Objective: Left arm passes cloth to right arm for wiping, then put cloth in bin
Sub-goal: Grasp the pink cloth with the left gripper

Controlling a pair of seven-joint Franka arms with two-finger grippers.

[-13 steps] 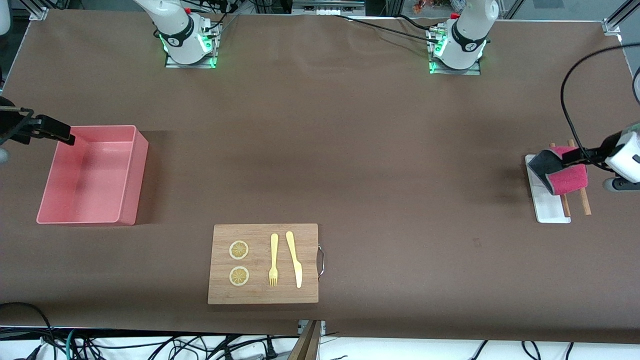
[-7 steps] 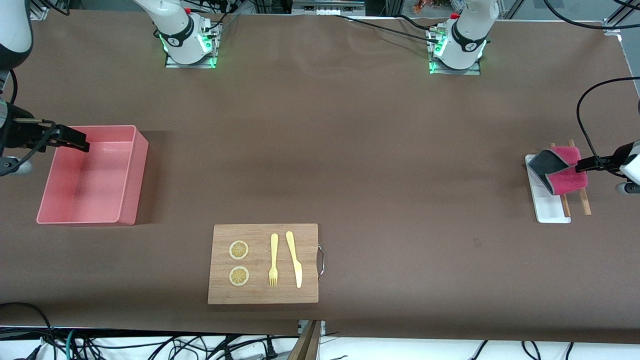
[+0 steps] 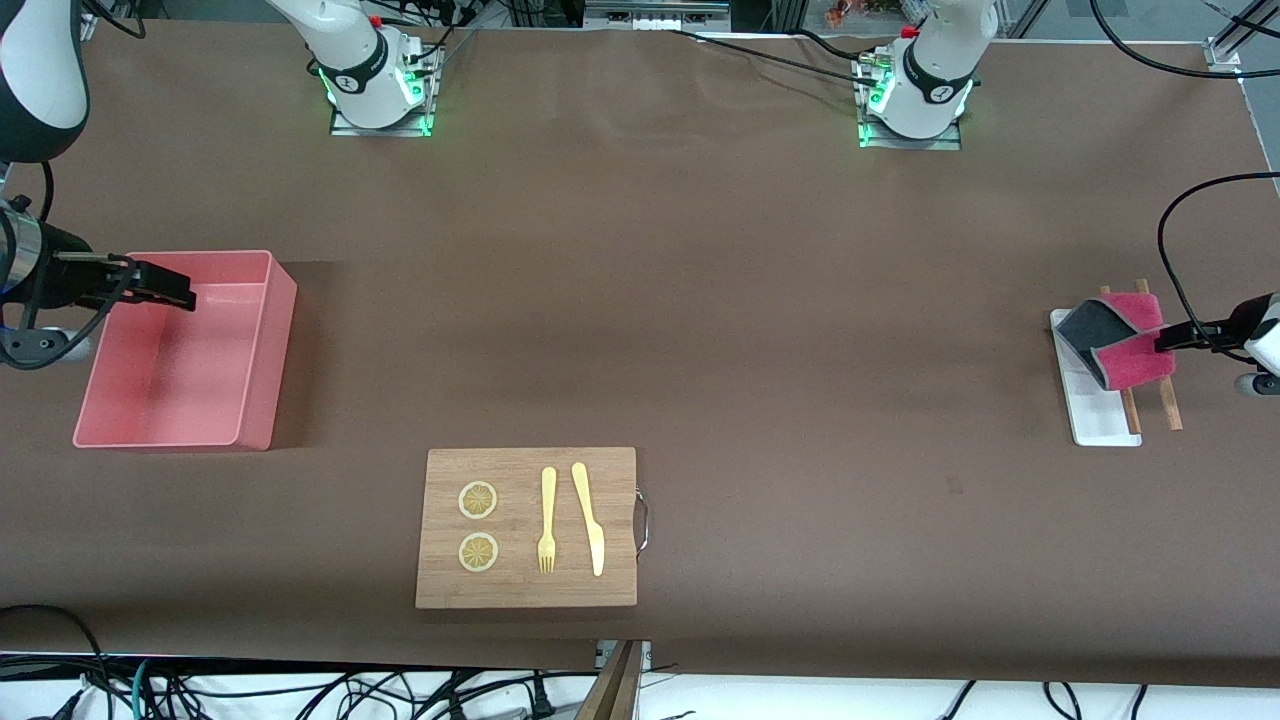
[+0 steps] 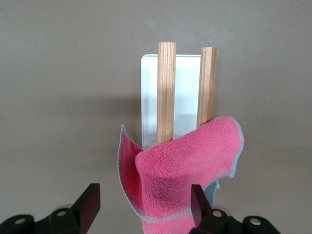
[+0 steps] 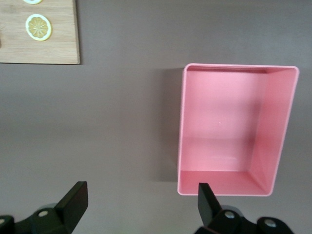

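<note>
Front view: right gripper advanced over bin.

A wooden board lies near the front camera. On it are two lemon slices, a yellow fork and a yellow knife. A white tray with two wooden sticks lies toward the left arm's end.

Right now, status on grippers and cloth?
Left gripper open, straddling the cloth, not clamped. Cloth draped on wooden sticks over the white tray. Right gripper open over the bin. Nothing in the way.
</note>
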